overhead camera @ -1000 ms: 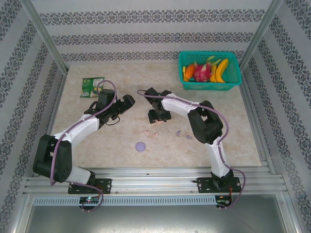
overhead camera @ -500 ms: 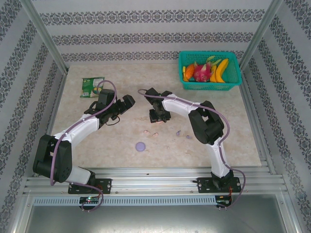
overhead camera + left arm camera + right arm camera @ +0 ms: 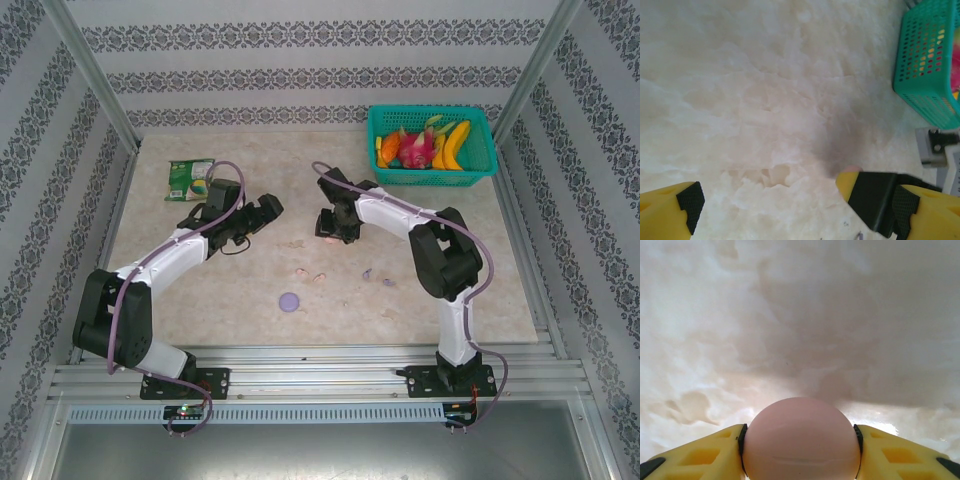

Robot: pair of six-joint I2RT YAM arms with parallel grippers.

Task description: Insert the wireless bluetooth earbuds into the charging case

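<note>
A round pale pink charging case point(image 3: 801, 440) sits between the pads of my right gripper point(image 3: 801, 447), which is shut on it. From above, that right gripper point(image 3: 333, 228) hangs over the middle of the table. My left gripper point(image 3: 264, 211) is just left of it, its jaws wide open point(image 3: 796, 200) over bare table. Two pale pink earbuds point(image 3: 300, 271) point(image 3: 320, 278) and two pale purple earbuds point(image 3: 367, 273) point(image 3: 389, 282) lie loose nearer the front. A round purple case point(image 3: 289, 301) rests flat near the front.
A teal basket point(image 3: 435, 178) of toy fruit stands at the back right, its wall also in the left wrist view point(image 3: 927, 65). A green packet point(image 3: 190, 180) lies at the back left. Metal rails and patterned walls border the table.
My right gripper has closed on the pink case and lifted it a little. My left gripper shifted slightly right and stays open.
</note>
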